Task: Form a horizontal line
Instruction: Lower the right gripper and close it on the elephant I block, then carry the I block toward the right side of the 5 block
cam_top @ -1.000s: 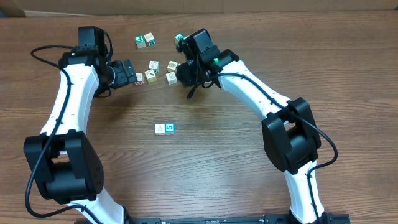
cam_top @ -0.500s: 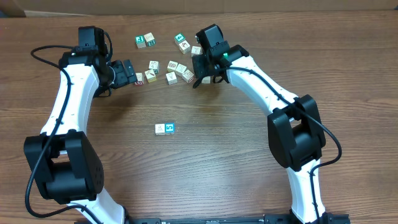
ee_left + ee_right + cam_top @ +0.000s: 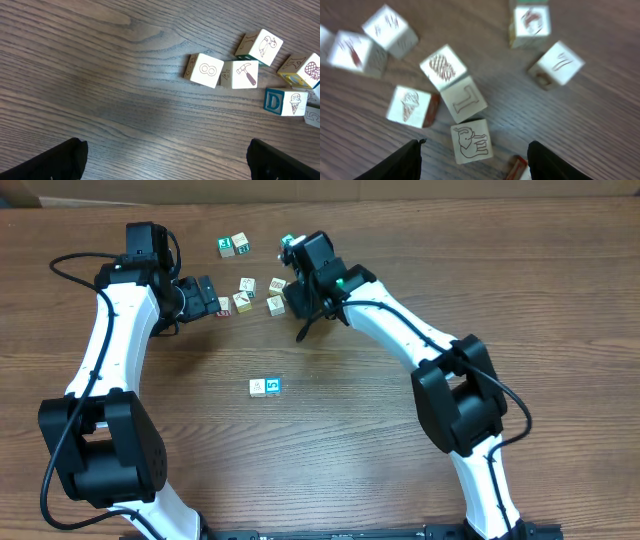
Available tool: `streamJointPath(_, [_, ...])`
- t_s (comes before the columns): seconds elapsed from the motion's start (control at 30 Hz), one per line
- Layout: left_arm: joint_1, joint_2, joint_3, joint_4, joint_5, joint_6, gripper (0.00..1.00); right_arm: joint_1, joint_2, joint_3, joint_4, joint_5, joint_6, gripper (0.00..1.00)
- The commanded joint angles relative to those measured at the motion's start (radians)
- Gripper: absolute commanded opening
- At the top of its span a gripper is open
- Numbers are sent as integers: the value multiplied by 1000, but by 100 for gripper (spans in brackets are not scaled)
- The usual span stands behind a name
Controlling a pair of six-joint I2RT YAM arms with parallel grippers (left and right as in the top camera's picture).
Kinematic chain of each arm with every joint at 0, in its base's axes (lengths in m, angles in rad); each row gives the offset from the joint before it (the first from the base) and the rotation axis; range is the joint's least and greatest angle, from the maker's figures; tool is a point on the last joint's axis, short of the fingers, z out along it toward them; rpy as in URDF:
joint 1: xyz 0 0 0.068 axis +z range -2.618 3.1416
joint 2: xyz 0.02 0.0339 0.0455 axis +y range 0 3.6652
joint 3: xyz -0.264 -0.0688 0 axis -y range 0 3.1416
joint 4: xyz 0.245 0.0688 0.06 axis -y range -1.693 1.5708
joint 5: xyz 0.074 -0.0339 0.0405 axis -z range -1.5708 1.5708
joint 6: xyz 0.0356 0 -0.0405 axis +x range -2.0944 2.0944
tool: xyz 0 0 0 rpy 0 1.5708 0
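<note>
Wooden cubes (image 3: 247, 284) sit clustered far across the worktop (image 3: 350, 440), only the "5" pair (image 3: 266, 387) lined up nearer; left tool (image 3: 167, 155) spread idle, your spread right tool (image 3: 475, 146) hovers over the elephant cube (image 3: 472, 141), so lower and pinch it.

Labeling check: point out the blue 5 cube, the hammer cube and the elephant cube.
blue 5 cube (image 3: 274, 386), overhead, its top face.
hammer cube (image 3: 245, 74), left wrist, the hammer print.
elephant cube (image 3: 472, 141), right wrist, the elephant print.

The overhead camera looks straight down on the table (image 3: 350, 440). Both wrist cameras hang close above the far cubes (image 3: 247, 284), seemingly sharing the ice-cream cube (image 3: 292, 102).
</note>
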Motion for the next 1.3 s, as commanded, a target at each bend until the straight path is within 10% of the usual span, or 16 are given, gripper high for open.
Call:
streamJointPath(0.0, [-6,7,9,2,-6,0,100,-1,46,-2,6,-23,-76,63])
streamJointPath(0.57, [-6,7,9,3,-6,0,100,-2,89,-2,42,-70,-97,56])
streamJointPath(0.9, [-6,7,9,2,-6,0,100,-2,48,53,10,-69,-97,21])
streamJointPath(1.27, [-6,7,9,2,-6,0,100,-2,-186,85,-173,-51,18,19])
